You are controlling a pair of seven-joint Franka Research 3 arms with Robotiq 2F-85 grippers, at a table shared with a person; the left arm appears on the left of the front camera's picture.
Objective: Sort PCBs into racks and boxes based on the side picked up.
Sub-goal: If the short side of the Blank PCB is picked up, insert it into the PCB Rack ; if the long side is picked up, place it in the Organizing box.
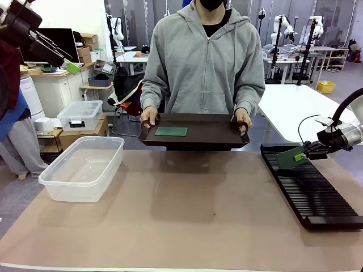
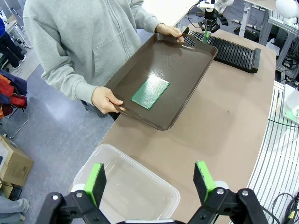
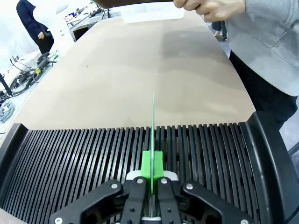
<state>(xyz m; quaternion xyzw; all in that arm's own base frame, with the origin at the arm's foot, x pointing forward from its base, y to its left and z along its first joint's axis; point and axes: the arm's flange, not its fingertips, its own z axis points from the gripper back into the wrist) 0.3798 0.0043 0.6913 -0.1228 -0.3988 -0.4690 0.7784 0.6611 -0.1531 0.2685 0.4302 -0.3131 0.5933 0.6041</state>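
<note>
A: Well, the right end effector (image 3: 152,170) pinches a PCB (image 3: 153,126) edge-on over the rack (image 3: 70,158); a slight tilt could land it on a rib, not a slot.
B: Containers?
A: Rack slots around it look bare. Under the spread left end effector (image 2: 149,179), the clear tub (image 2: 135,196) holds nothing. Beyond it, the person's tray (image 2: 182,74) carries another PCB (image 2: 150,92).

One green PCB (image 1: 171,131) lies flat on the dark tray (image 1: 215,135). The other PCB (image 1: 288,158), pinched on edge in the right end effector (image 1: 302,153), is at the far slots of the long black rack (image 1: 320,195). The clear tub (image 1: 68,190) sits lidless at the bench (image 1: 198,215) left
</note>
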